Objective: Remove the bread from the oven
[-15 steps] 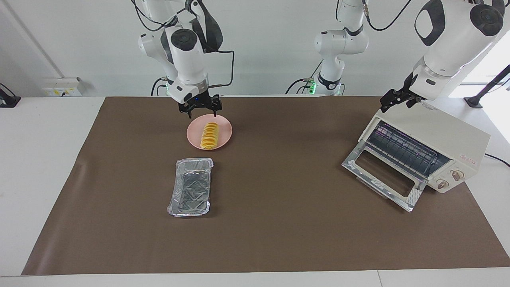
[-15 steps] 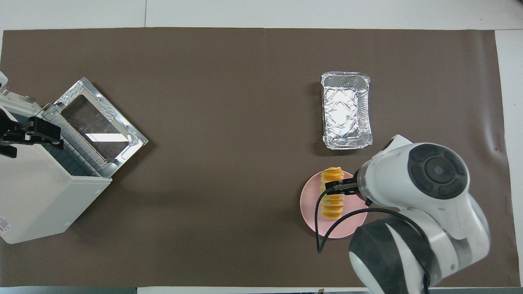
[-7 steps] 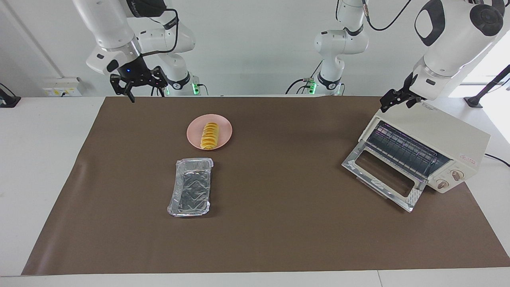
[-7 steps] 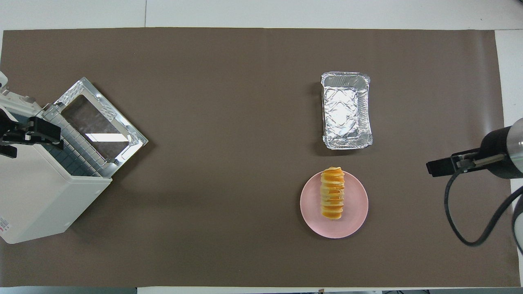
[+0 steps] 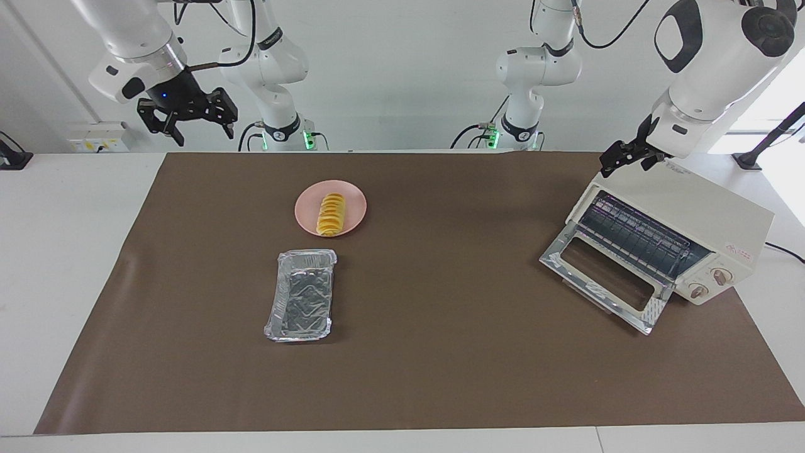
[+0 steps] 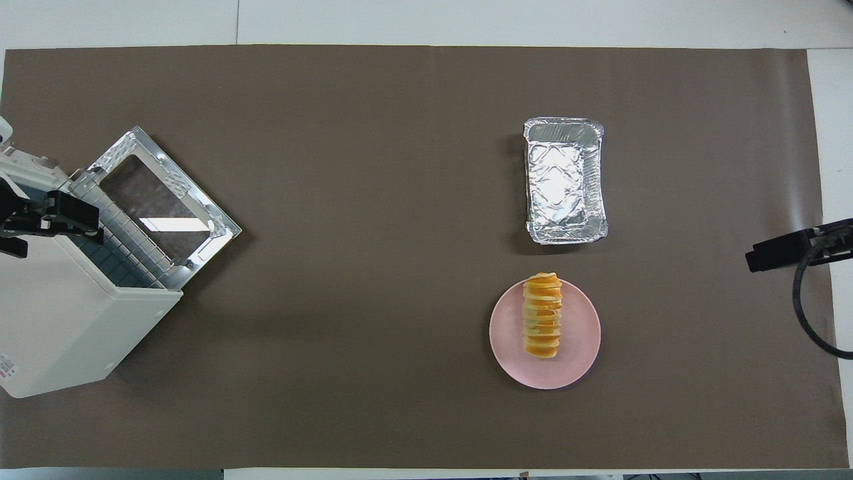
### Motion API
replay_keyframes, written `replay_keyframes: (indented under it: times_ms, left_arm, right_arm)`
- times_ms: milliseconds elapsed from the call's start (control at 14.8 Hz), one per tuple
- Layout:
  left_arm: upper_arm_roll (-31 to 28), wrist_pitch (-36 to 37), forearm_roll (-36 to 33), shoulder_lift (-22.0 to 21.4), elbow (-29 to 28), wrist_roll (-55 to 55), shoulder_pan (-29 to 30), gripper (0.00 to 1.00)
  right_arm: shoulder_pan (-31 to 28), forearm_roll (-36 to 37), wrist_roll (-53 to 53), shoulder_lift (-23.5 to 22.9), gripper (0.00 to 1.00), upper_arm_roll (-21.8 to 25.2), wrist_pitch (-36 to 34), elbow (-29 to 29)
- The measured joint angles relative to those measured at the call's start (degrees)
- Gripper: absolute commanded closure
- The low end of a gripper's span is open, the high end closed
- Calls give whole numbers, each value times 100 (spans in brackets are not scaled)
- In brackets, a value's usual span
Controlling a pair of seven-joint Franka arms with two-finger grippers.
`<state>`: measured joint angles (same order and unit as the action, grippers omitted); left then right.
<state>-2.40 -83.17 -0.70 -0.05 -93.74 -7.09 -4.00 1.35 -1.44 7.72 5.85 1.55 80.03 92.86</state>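
Bread – ridged golden loaf – on round plate.

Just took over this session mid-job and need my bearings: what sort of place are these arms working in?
Most likely a robotics lab bench staged as a kitchen: a brown mat covers a white table, robot arms are mounted along its edge, and the props are an oven with its door down, bread on a pink plate, and a foil tray.

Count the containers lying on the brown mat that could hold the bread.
2. The pink plate carries the bread; the foil tray, empty, lies beside it, farther from the robots. None looks hidden.
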Motion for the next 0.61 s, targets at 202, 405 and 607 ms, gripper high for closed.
replay_keyframes:
  times_ms: [202,405,607]
  left_arm:
    - [0,0,0,0,0,0,0,0]
    - [0,0,0,0,0,0,0,0]
    - [0,0,0,0,0,0,0,0]
  right_arm:
    - [-24,2,0,-92,0,-1,31,-47]
    - [-82,10,0,-139,0,-1,114,-69]
    - [-117,25,-37,-215,0,-1,204,-36]
